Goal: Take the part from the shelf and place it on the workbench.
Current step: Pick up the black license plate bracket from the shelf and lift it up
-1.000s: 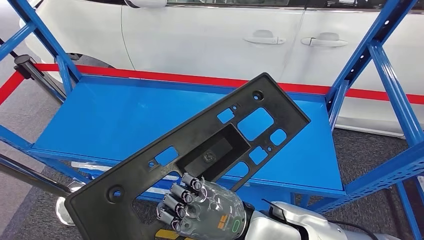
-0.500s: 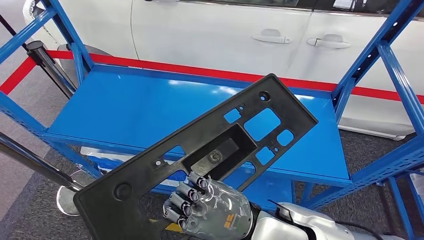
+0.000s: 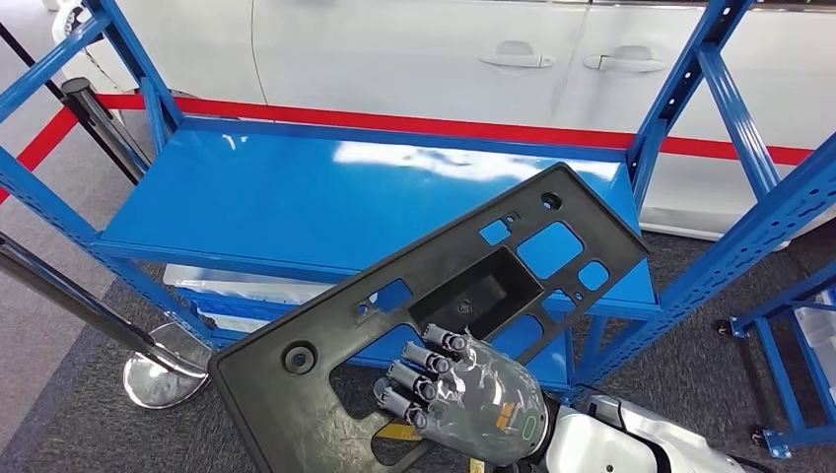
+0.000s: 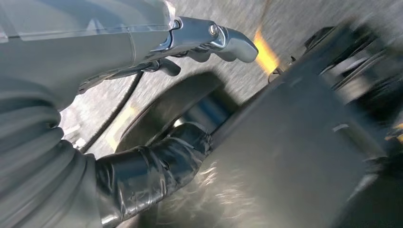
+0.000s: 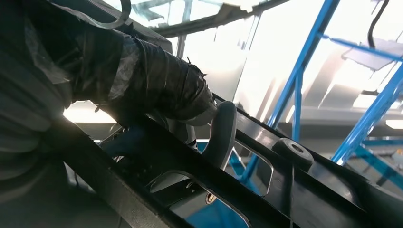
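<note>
Head view: a long black plastic part (image 3: 434, 325) with several cut-out openings is held tilted in front of the blue shelf (image 3: 325, 197), one end low on the left and the other raised toward the right upright of the frame. It is gripped by the right robot hand (image 3: 463, 394), whose fingers (image 3: 424, 370) are curled through an opening in the lower middle of the part, with the silver arm entering from the lower right. The part is clear of the shelf surface and above the grey floor (image 3: 69, 296). A white car (image 3: 414, 49) is seen behind the shelf, with a red barrier strip (image 3: 414, 123) along its lower side. A chrome post base (image 3: 158, 374) stands on the floor at the left.

Left wrist view: the picture is blurred. The left robot hand (image 4: 157, 109) is seen with a dark wrapped thumb (image 4: 157, 161) and a silver finger (image 4: 214, 40) extended apart; whether anything is held cannot be told. Grey floor with a yellow mark (image 4: 263, 50) lies beyond.

Right wrist view: the right robot hand (image 5: 157, 99) is clamped on the black part (image 5: 266, 190), its wrapped thumb on one face and a grey finger (image 5: 221, 133) hooked through an opening. Blue shelf uprights (image 5: 304, 61) are seen behind.
</note>
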`<state>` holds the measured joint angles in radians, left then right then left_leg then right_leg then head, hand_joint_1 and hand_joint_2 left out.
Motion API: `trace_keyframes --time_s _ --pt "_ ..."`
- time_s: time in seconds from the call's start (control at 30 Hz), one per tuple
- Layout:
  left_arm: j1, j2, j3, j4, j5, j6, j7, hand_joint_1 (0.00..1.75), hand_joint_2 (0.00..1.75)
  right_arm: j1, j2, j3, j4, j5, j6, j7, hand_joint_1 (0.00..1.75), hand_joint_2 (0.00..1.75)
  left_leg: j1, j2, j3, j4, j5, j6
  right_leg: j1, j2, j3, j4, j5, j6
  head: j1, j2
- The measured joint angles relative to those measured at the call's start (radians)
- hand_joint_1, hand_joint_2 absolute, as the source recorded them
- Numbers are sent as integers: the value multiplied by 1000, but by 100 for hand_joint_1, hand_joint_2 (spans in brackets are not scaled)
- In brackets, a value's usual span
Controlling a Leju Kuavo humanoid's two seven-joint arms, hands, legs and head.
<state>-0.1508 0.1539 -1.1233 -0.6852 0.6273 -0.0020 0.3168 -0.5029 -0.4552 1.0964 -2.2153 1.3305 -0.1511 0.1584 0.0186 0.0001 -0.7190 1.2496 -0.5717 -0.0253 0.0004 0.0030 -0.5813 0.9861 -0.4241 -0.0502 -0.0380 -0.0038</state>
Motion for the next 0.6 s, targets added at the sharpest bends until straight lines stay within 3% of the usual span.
trace_keyframes --time_s 0.03,0.07,0.13,0.2,0.27,0.33,0.37,0.43,0.5,0.53,0.57,0.6 --pt "14 2 3 -10 11 20 2 0 175 0 0 -1 -7 1 19 1 175 175 1 0 6 29 -1 -3 0 1 -16 4 9 1 0 0" --pt "28 7 6 -22 28 45 4 0 175 -3 3 0 -15 2 43 4 175 175 1 0 29 23 18 -4 0 1 -32 8 18 3 0 0" --pt "51 26 9 -51 69 73 3 0 175 -16 18 5 -29 3 92 18 175 175 1 1 123 -88 65 -4 0 0 -59 15 34 9 0 0" --pt "62 60 10 -80 104 61 -2 0 175 -41 45 19 -37 -1 127 47 175 175 -3 -2 216 -227 65 3 1 -3 -74 16 51 16 0 0" --pt "67 96 10 -107 127 44 -3 0 175 -71 70 36 -39 -9 142 82 175 175 -10 -7 243 -281 56 14 0 -7 -78 11 69 26 0 0" --pt "70 111 7 -125 143 59 13 0 175 -92 86 50 -41 -16 145 110 175 175 -13 -7 230 -288 76 30 -3 -8 -82 7 77 38 -1 0" --pt "72 109 5 -129 150 77 23 0 175 -98 89 55 -42 -18 145 120 175 175 -12 -6 222 -291 88 41 -5 -7 -90 18 58 43 -1 0" --pt "71 94 -1 -130 158 111 30 0 175 -106 92 65 -43 -17 144 133 175 175 -9 -3 199 -297 114 59 -8 -5 -114 95 -37 49 1 0" --pt "70 80 -9 -130 160 120 23 0 175 -115 95 76 -43 -15 142 139 175 175 -9 -2 167 -292 136 64 -9 -4 -141 227 -132 52 4 0" --pt "70 76 -13 -131 160 121 18 0 175 -117 97 79 -43 -13 140 140 175 175 -9 -2 149 -288 146 63 -10 -4 -144 279 -148 54 4 0" --pt "69 73 -18 -131 160 121 15 0 175 -118 98 83 -43 -13 138 142 175 175 -9 -1 132 -283 156 61 -10 -4 -133 303 -138 54 4 0" --pt "68 71 -23 -132 162 120 12 0 175 -120 99 85 -43 -12 137 143 175 175 -9 -1 114 -277 164 59 -10 -4 -105 293 -112 52 4 0"
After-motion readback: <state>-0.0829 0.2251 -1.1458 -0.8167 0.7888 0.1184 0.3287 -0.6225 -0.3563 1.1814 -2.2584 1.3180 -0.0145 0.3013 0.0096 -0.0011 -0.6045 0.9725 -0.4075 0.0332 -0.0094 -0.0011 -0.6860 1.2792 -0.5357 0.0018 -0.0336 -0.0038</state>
